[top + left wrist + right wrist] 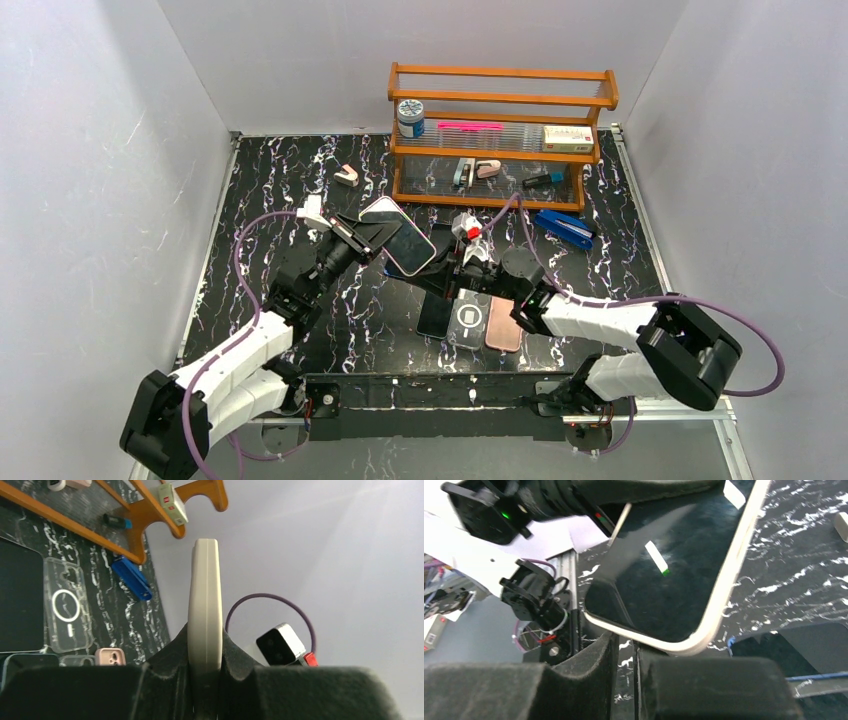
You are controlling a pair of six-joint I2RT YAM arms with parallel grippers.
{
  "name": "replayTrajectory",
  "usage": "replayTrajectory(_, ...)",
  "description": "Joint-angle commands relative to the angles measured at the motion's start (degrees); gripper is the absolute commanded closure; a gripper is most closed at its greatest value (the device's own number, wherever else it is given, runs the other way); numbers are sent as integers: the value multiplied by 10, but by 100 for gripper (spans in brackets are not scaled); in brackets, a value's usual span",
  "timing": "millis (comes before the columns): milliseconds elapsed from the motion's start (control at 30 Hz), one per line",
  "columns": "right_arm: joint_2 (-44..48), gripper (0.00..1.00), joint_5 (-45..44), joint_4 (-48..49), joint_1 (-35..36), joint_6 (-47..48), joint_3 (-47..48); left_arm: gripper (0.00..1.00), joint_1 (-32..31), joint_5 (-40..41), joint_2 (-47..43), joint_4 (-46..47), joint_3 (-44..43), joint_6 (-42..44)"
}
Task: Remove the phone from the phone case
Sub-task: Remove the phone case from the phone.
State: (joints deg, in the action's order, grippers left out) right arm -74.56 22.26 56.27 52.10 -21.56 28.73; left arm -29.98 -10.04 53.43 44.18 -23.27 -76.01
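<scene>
The phone, dark screen up in a cream phone case, hangs tilted above the table's middle. My left gripper is shut on its left long side. In the left wrist view the case stands edge-on, clamped between the jaws of the left gripper. My right gripper sits at the phone's lower right corner. In the right wrist view the screen and cream rim lie across the tips of the right gripper, whose jaws are shut to a thin slit with only table showing through it.
On the table under the arms lie a black phone, a clear case and a pink case. A wooden rack with small items stands at the back. A blue stapler lies right of centre, a small pink item at the back left.
</scene>
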Motion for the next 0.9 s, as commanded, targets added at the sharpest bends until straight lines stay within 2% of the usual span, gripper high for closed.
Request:
replayTrajectory(0, 29, 76, -11, -48, -35, 29, 16, 100, -1, -65, -17, -91, -59, 111)
replayTrajectory(200, 77, 47, 79, -74, -91, -1, -36, 100, 21, -91, -29, -234, -128, 246)
replayTrajectory(300, 104, 34, 127, -107, -112, 20, -37, 100, 31, -133, -25, -250, -145, 276)
replayTrajectory(333, 112, 32, 139, -119, -116, 29, -34, 100, 34, -150, -19, -249, -149, 280)
replayTrajectory(533, 116, 31, 211, -194, -119, 96, 9, 100, 37, -258, 12, -225, -173, 299)
replayTrajectory(867, 64, 34, 310, -176, -119, 87, 56, 100, 37, -335, 26, -164, -171, 279)
